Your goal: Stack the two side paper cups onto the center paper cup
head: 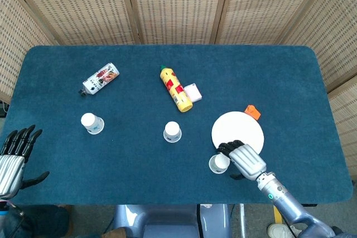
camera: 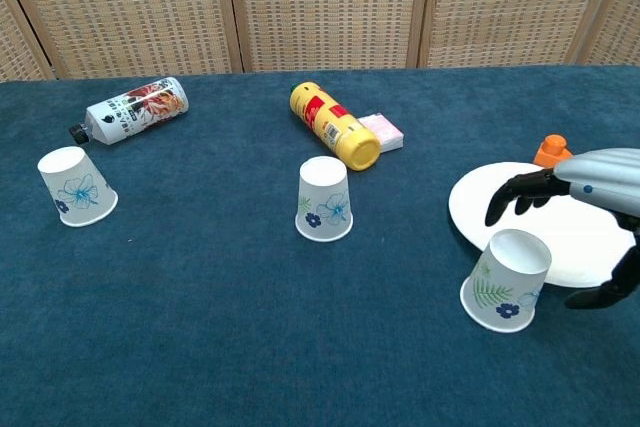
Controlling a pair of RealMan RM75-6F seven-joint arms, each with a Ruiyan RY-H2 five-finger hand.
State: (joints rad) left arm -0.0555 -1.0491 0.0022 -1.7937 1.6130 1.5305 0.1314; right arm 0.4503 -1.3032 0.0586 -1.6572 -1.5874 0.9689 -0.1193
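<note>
As we scan from the far left, our left hand [head: 12, 157] hangs off the table's edge with its fingers spread and nothing in them. On the blue table [head: 67, 59] we come first to the left paper cup [head: 92, 122], upside down and standing alone, with a white bottle [head: 100, 79] lying on its side beyond it. Moving in, we reach the center paper cup [head: 172, 132], also upside down, well apart from both side cups. Behind it a yellow bottle [head: 175, 88] lies on its side, its base just beside a small white box [head: 193, 92].

Further right we find the right paper cup [camera: 507, 280], upside down, its rim just at the near edge of the white plate [camera: 590, 247]. Our right hand [camera: 585, 197] is over that plate and right next to the cup, fingers apart and curved, dark fingertips [camera: 515, 192] above the cup and the thumb low on the cup's right side. It holds nothing; from the head view the hand [head: 242, 157] looks very close to the cup, but we cannot tell whether it touches it. At the plate's far right edge sits a small orange object [head: 252, 111].
</note>
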